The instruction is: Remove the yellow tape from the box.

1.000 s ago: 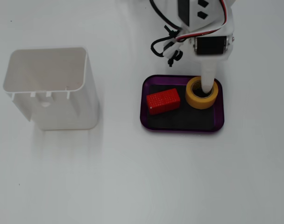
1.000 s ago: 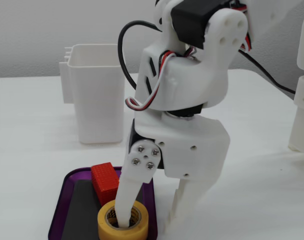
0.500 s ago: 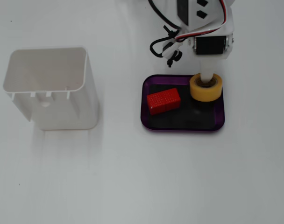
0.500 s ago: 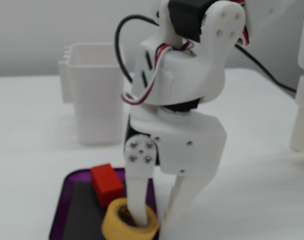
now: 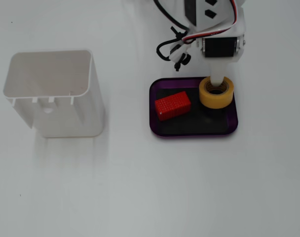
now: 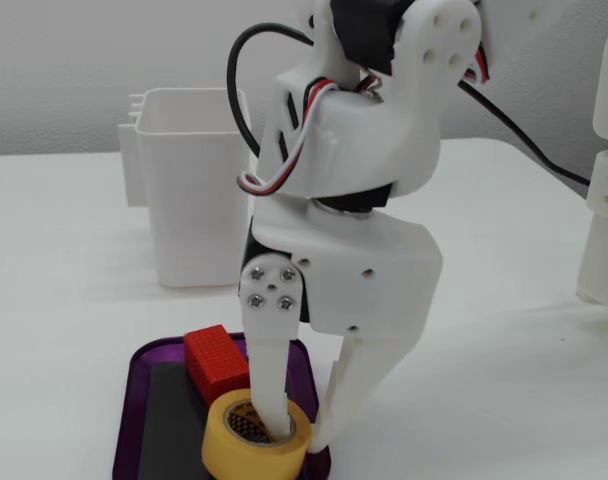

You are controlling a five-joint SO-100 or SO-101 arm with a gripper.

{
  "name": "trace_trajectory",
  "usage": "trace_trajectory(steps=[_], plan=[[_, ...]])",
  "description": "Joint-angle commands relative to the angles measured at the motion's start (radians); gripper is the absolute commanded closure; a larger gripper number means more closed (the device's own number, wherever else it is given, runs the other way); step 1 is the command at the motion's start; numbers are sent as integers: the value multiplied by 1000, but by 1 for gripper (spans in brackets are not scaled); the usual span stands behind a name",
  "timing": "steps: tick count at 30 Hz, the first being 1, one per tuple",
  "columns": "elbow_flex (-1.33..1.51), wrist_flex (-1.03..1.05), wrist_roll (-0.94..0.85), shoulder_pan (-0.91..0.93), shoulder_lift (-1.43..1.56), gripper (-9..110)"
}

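The yellow tape (image 6: pixel 256 440) sits in the near right corner of the purple box (image 6: pixel 134 400), where the gripper (image 6: pixel 302 432) clamps its wall, so a weak pinch could let it slip and bump the red block (image 6: pixel 217 362).

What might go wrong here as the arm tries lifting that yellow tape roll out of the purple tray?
One finger sits inside the yellow ring-shaped tape roll, the other outside its wall: a thin grip, so the roll might tilt or slip when lifted. The roll lies by the rim of the shallow purple tray and could catch it, dragging the tray. The red rectangular block is close enough to get bumped.
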Motion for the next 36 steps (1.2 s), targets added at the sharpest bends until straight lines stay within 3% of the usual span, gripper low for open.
trace_trajectory(steps=[1, 10, 15, 24, 36], plan=[[-51, 25, -5, 2, 143, 102], [-26, 219, -8, 43, 420, 102], [184, 259, -72, 101, 606, 102], [604, 87, -92, 160, 857, 102], [884, -132, -92, 158, 864, 102]])
